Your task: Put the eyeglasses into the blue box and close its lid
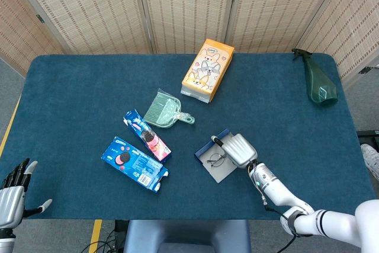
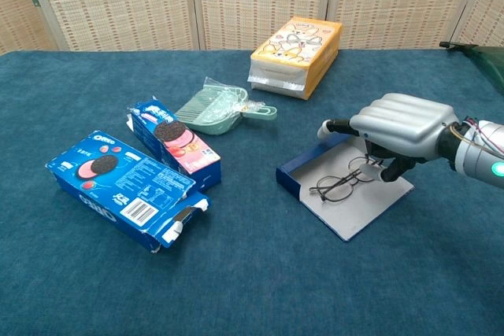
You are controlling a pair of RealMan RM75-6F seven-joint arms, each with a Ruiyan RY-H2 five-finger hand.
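The eyeglasses (image 2: 340,182) lie flat on the grey inside of the open blue box (image 2: 303,171), lenses toward its low blue wall. My right hand (image 2: 398,127) hovers over the box's far right part, one finger stretched out to the left, and its fingertips (image 2: 387,169) hang by the glasses' temple without gripping it. From the head view the eyeglasses (image 1: 215,159) sit in the blue box (image 1: 204,149) just left of the right hand (image 1: 238,149). Off the table's near left corner, my left hand (image 1: 12,191) waits with fingers spread, holding nothing.
Two blue cookie boxes (image 2: 122,188) (image 2: 175,141) lie left of the blue box, with a green dustpan (image 2: 216,108) behind them. An orange carton (image 2: 298,54) sits at the back middle. A green spray bottle (image 1: 320,84) lies at the far right.
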